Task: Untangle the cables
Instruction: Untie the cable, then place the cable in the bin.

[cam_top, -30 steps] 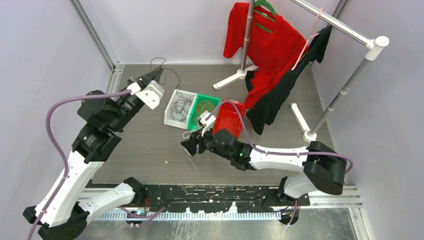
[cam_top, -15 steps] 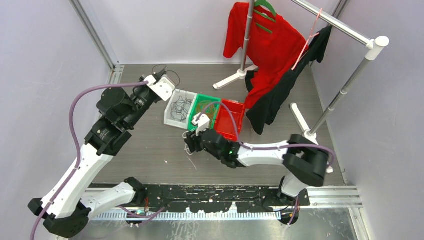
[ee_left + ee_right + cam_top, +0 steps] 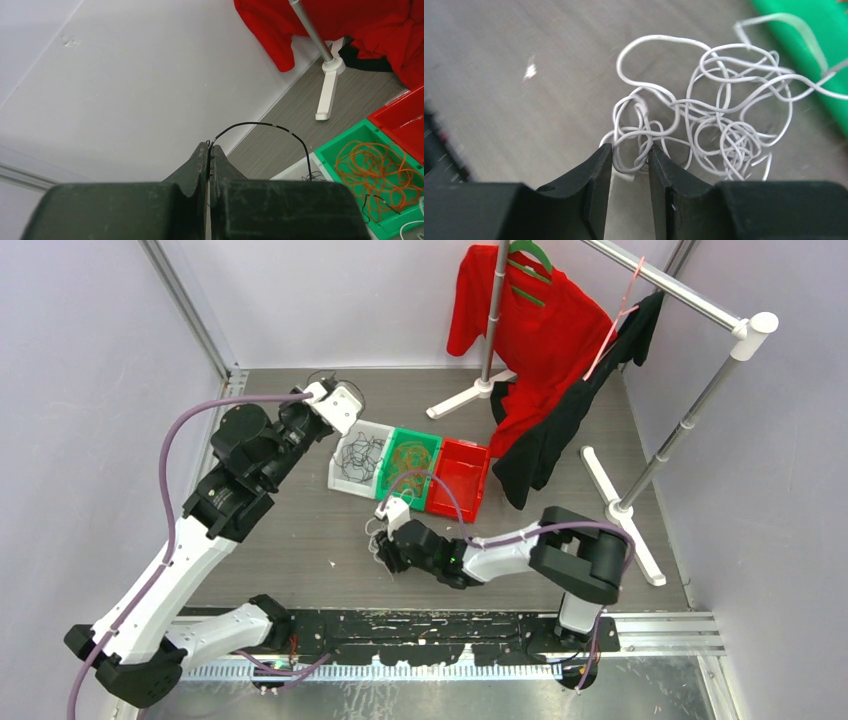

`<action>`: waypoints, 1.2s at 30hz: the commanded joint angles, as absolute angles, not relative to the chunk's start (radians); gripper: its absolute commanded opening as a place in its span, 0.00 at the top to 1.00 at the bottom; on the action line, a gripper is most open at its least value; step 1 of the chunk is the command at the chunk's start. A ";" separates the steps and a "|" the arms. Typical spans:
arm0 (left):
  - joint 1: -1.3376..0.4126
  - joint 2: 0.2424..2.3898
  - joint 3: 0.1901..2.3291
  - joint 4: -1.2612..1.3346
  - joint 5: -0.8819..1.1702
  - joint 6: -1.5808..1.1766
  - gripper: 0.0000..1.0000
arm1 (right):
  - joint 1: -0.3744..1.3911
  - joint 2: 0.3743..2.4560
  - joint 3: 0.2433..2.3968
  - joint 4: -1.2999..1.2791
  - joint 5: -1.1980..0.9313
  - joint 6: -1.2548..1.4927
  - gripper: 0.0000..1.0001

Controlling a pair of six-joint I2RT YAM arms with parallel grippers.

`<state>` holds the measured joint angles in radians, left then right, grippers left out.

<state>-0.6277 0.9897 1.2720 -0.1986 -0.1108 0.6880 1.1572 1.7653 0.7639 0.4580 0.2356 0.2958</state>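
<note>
Taking the left hand (image 3: pixel 209 146) first: what is entered?

Item 1. Left hand: the fingers are pressed fully together, and a thin black cable (image 3: pixel 260 125) is pinched at their tips. From there the cable is seen arching toward 3 o'clock in the wrist view and dropping to the edge of the white bin (image 3: pixel 338 462). In the overhead view the hand is placed at 11 o'clock of that bin.

And the right hand (image 3: pixel 630 150)?

Item 2. Right hand: it is held low over the table (image 3: pixel 290 530), with the jaws parted by a narrow gap. Loops of a white cable tangle (image 3: pixel 704 115) lie between the tips. Whether the loops are actually gripped cannot be told. The tangle is laid on the table at 6 o'clock of the green bin (image 3: pixel 415 432), near it.

How are the remaining cables filed?

Item 3. Black cables (image 3: pixel 360 455) are heaped in the white bin. Orange cables (image 3: pixel 370 165) are coiled in the green bin, with a short black piece among them. The red bin (image 3: pixel 462 480) is set at 3 o'clock of the green one, and the three bins are ranged touching in a row.

Anything else listed?

Item 4. A clothes rack (image 3: pixel 757 328) is stood at 2 o'clock of the table. A red garment (image 3: pixel 530 330) and a black garment (image 3: pixel 545 440) are hung on it.
</note>
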 commanded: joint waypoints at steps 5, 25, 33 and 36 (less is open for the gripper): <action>-0.560 1.050 1.273 -0.165 -0.089 0.687 1.00 | 1.233 1.452 0.608 0.508 0.129 0.433 0.60; -0.525 1.262 1.234 -0.106 -0.060 0.718 1.00 | 1.093 1.032 0.689 0.310 0.255 0.502 0.39; -0.514 1.387 1.257 -0.104 -0.067 0.653 1.00 | 1.019 1.027 0.720 0.232 0.307 0.500 0.42; -0.500 1.429 1.286 -0.137 -0.041 0.594 1.00 | 1.007 1.035 0.717 0.222 0.307 0.489 0.43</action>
<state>-0.5213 1.4036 1.2343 -0.1635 -0.0731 0.6804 1.0225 1.0367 0.6807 0.2371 0.2752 0.4953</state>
